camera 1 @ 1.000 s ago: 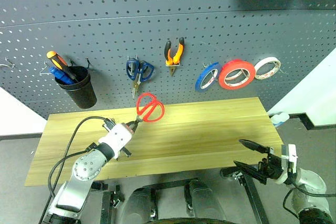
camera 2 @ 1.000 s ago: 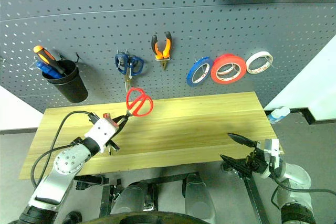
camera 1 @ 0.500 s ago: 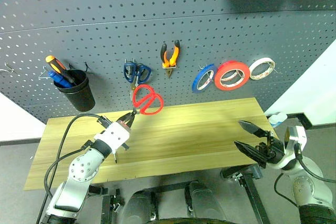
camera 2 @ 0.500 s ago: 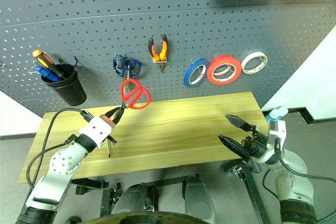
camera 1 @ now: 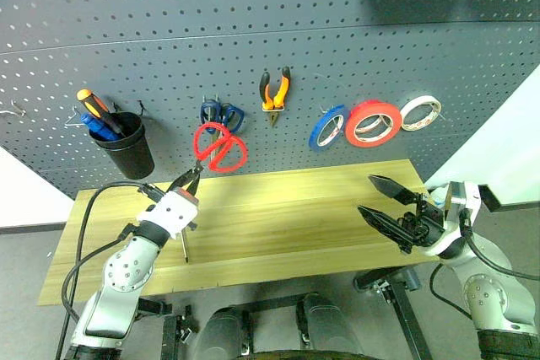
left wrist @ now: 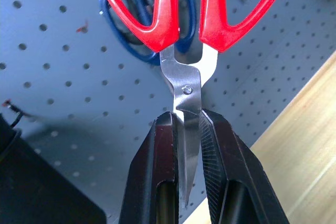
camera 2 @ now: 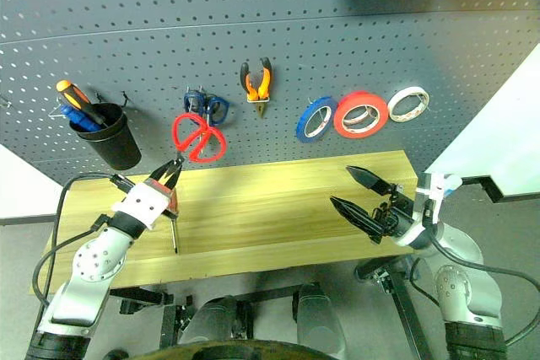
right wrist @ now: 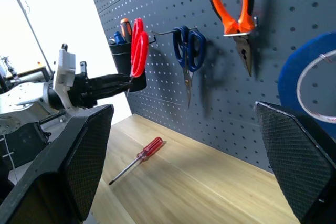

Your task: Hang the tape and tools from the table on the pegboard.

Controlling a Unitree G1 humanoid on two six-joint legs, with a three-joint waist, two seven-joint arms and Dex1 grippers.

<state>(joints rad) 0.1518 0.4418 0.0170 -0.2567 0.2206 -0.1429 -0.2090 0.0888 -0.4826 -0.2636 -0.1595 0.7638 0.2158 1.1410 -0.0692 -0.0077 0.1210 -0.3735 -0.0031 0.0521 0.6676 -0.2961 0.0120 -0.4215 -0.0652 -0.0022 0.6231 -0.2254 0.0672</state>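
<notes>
Risk: red scissors gripped only by blade tips; could pivot or slip when handle loop meets hook, dropping to worktop. Blue scissors close behind, may snag.

Left pincer clamped on blades, arm reaching level toward pegboard, handles up in front of board.

Right pincer wide open, empty, over worktop's right part.

Red screwdriver lies on worktop, not yet hung.

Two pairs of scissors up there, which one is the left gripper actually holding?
The red-handled scissors, pinched by the blades in the left gripper, handles up toward the pegboard. The blue-handled scissors hang on a hook just behind them.
</notes>
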